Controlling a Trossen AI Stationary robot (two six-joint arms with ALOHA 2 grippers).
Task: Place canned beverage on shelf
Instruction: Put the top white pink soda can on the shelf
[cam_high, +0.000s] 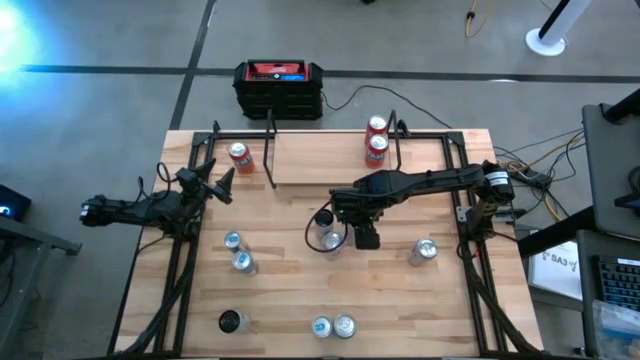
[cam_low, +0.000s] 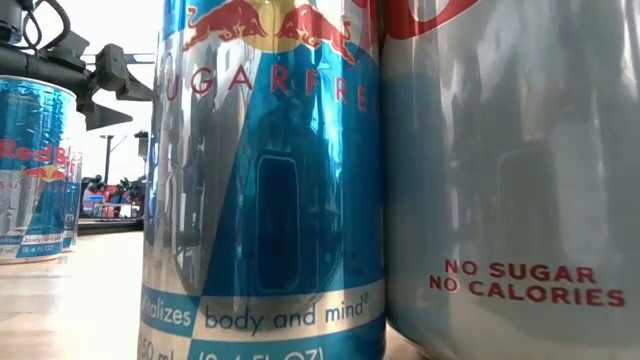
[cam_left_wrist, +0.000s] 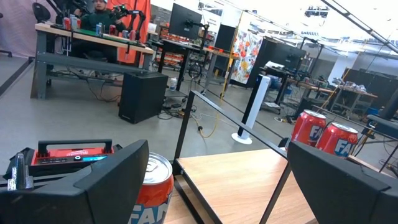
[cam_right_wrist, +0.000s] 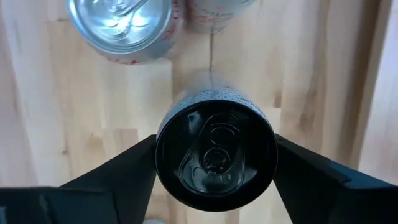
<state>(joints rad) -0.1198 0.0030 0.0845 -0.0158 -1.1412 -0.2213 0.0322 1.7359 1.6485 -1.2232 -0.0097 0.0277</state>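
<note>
While cans dot the wooden table (cam_high: 290, 290), workbenches (cam_left_wrist: 87, 46) stand beyond.

The table (cam_high: 300, 300) is pale wood with a fine grain. The shelf (cam_high: 330, 160) has a light board on thin black posts. Cans vary — red ones (cam_high: 377, 140) on the shelf, blue-and-silver ones (cam_high: 238, 252) on the table, two black-topped cans (cam_right_wrist: 214, 155) — and the box (cam_high: 279, 88) is black with a red top.

Bright, even light; near cans perhaps blurred.
</note>
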